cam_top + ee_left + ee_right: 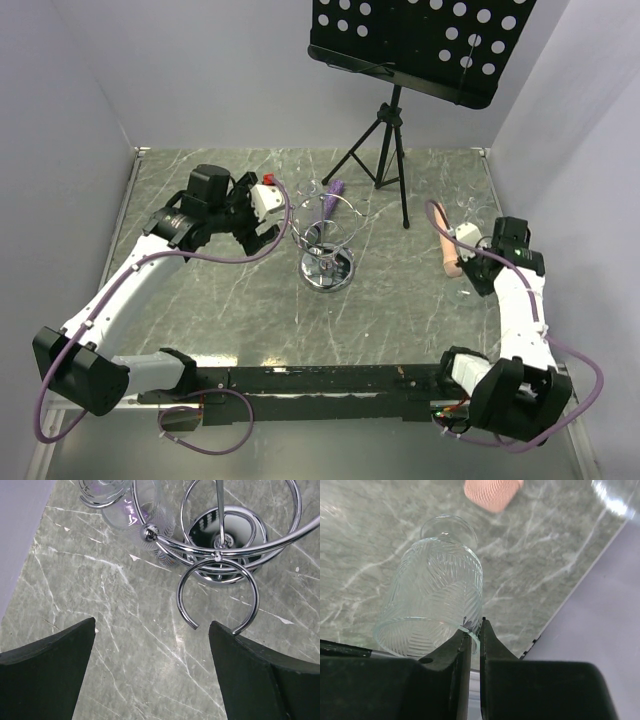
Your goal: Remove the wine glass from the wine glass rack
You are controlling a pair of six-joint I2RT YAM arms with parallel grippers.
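The chrome wine glass rack point(326, 272) stands mid-table, its wire loops and disc base point(218, 555) filling the upper part of the left wrist view. A clear wine glass point(142, 515) hangs upside down from a loop on the rack's far left side. My left gripper point(265, 210) is open just left of the rack; between its fingers point(152, 622) lies bare table, and one empty loop ends at the right fingertip. At the right, my right gripper point(468, 262) is shut on the rim of a clear ribbed glass vessel point(432, 587).
A black tripod music stand point(395, 130) rises at the back. A peach mesh-covered object point(450, 258) lies beside the right gripper. A small purple item point(335, 188) sits behind the rack. Grey walls close in left, back and right.
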